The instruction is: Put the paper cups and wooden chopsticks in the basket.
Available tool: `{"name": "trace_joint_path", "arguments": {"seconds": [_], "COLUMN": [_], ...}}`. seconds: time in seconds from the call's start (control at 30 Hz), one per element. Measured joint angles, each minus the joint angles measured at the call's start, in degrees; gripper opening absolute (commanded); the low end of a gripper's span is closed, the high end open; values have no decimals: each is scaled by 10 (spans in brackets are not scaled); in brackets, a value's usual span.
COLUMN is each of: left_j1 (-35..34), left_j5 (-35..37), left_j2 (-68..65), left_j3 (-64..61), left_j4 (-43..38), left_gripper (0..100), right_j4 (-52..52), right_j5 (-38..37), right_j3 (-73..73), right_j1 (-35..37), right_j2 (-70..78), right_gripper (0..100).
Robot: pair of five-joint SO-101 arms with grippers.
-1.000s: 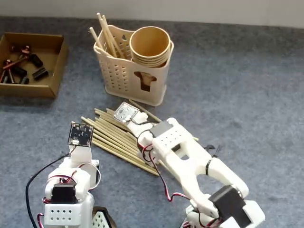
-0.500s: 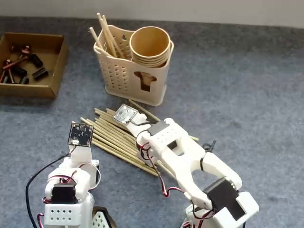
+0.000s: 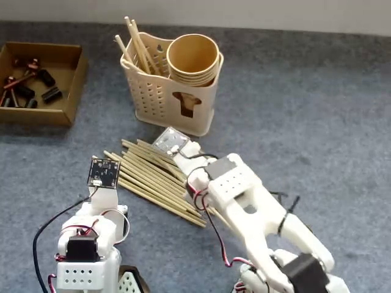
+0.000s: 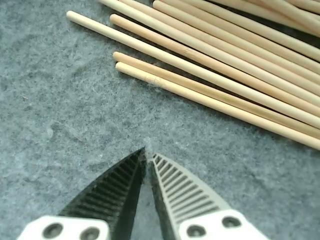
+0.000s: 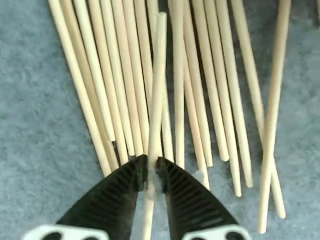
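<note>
Right gripper (image 5: 151,172): fingers (image 5: 125,192) pinch one chopstick (image 5: 158,75) betw. the tips, its far end lying over the loose pile (image 3: 149,177) on the grey tabletop (image 4: 60,110), near the basket (image 3: 153,101) w/ paper cups (image 3: 193,56). Left gripper (image 4: 147,167): fingers pressed together, low over the tabletop, pile just beyond.

We see pale tan chopsticks (image 3: 153,177) on a mottled grey table (image 3: 317,110), beside a cream basket (image 3: 156,101) patterned with rows of small holes and light brown cups (image 3: 192,58). The box (image 3: 72,97) is cardboard brown and its parts (image 3: 27,85) are black and red, while the left arm (image 3: 91,268) and right arm (image 3: 235,183) are white with black motors (image 3: 82,249). We find the left gripper (image 4: 148,154) ribbed, one finger black and the other grey, and the right gripper (image 5: 151,161) ribbed and black.
</note>
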State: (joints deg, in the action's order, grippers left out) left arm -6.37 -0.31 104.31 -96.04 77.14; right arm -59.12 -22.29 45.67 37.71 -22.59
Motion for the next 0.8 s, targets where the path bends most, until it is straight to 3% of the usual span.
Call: {"name": "trace_joint_path", "arguments": {"seconds": [0.37, 0.8], "left_j1": [0, 0], "left_j5": [0, 0], "left_j2": [0, 0], "left_j3": [0, 0], "left_j4": [0, 0], "left_gripper": [6, 6], "right_j4": [-1, -27], "right_j5": [0, 0], "right_j3": [84, 122], "right_j1": [-4, -70], "right_j2": [-154, -359], "right_gripper": [5, 9]}}
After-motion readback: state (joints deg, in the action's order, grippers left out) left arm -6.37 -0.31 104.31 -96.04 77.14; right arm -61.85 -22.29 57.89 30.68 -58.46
